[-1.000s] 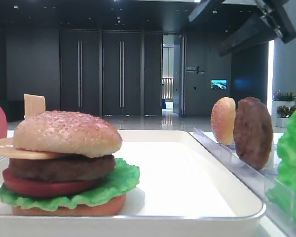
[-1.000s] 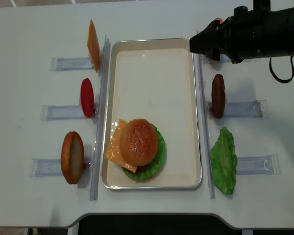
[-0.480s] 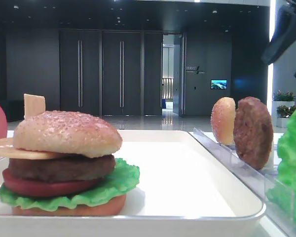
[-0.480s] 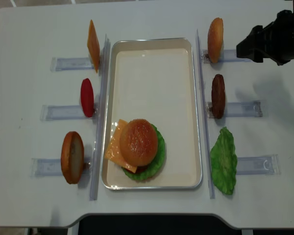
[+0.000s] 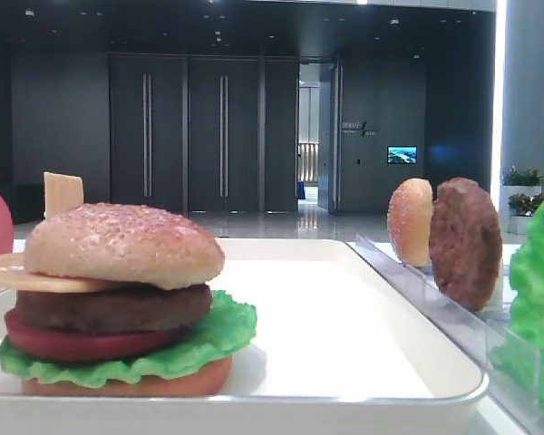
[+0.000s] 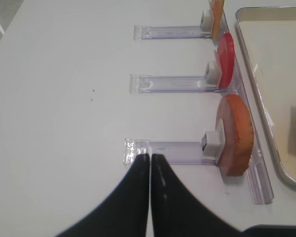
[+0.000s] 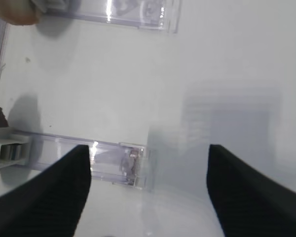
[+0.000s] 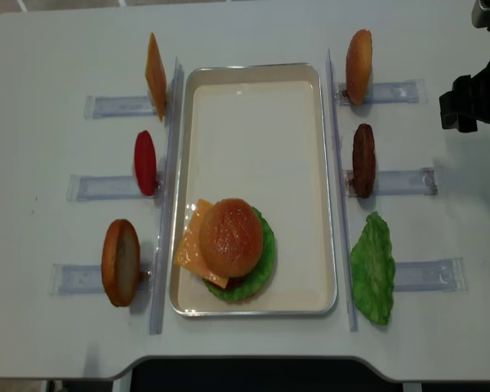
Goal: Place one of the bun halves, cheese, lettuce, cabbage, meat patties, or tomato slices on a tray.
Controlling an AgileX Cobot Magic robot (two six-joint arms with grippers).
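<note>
A white tray holds a stacked burger. Its speckled domed bun half tops cheese, a meat patty, a tomato slice and lettuce. My right gripper stands open and empty above bare table; its arm shows at the right edge. My left gripper is shut on nothing, its tips at the end of a clear rack left of the tray.
Left racks hold a cheese slice, a tomato slice and a flat orange bun. Right racks hold a paler bun, a patty and a lettuce leaf. Below my right gripper lies a rack end.
My right arm has drawn back from over the tray's far right corner to the table's right edge and has left the low view. The burger stack has not moved.
</note>
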